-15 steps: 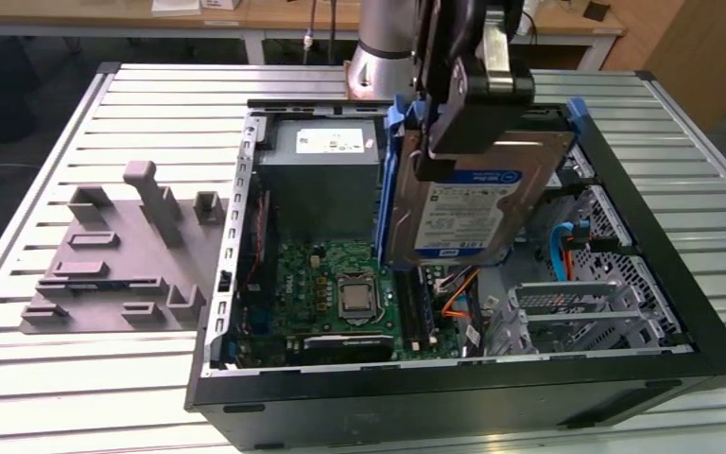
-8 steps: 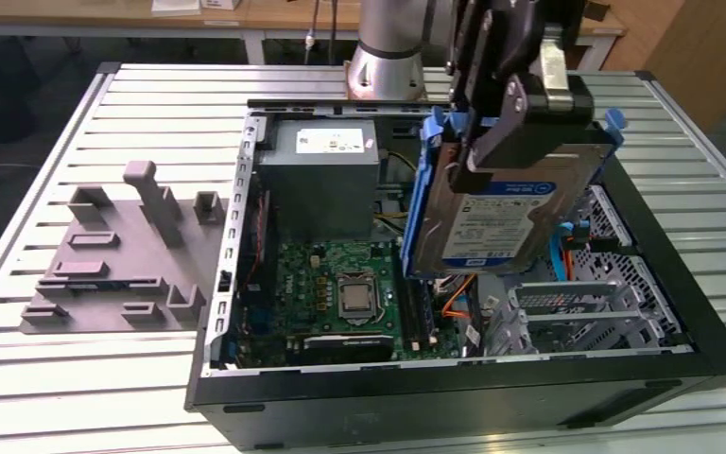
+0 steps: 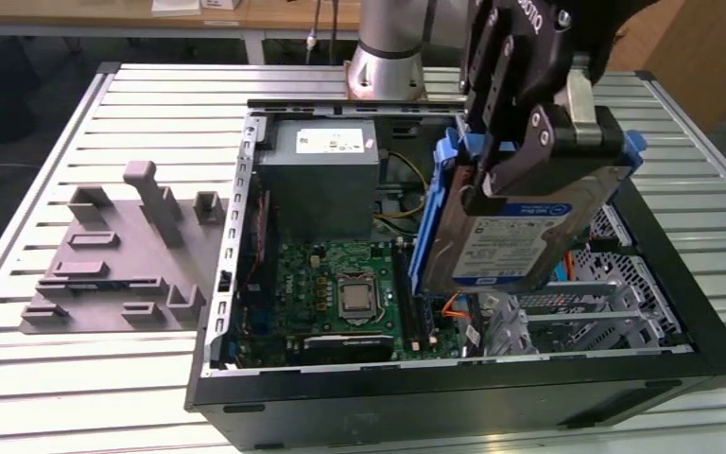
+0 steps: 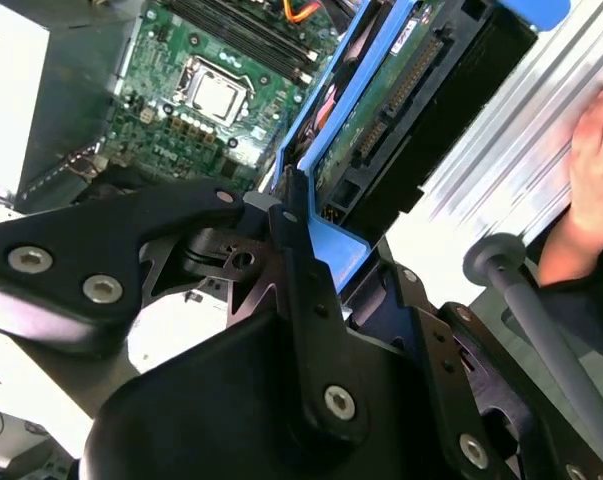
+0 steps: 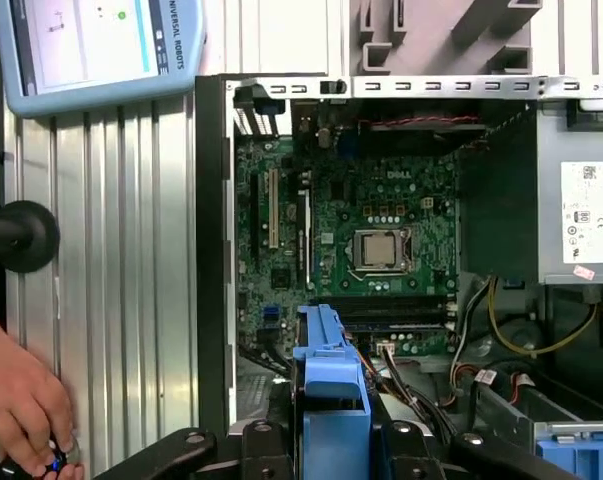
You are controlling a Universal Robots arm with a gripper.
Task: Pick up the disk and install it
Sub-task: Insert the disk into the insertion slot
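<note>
Where it hangs tilted over the open computer case [image 3: 464, 390], we record the disk [image 3: 514, 241], label showing, blue frame at its edges, clamped at its upper end by the pincer [image 3: 533, 156]. In the case we note the green motherboard [image 3: 325, 274] and grey power supply [image 3: 319, 184]. The case stands on the slatted surface [image 3: 60, 378].

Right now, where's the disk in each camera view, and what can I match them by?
Exterior view: the disk hangs tilted in the gripper over the computer case, toward the exterior view's right.
Second wrist view: the disk edge-on, beside the green board.
First wrist view: its blue end, in front of the green board.
Shared landmark: the square silver chip on the green board.
</note>
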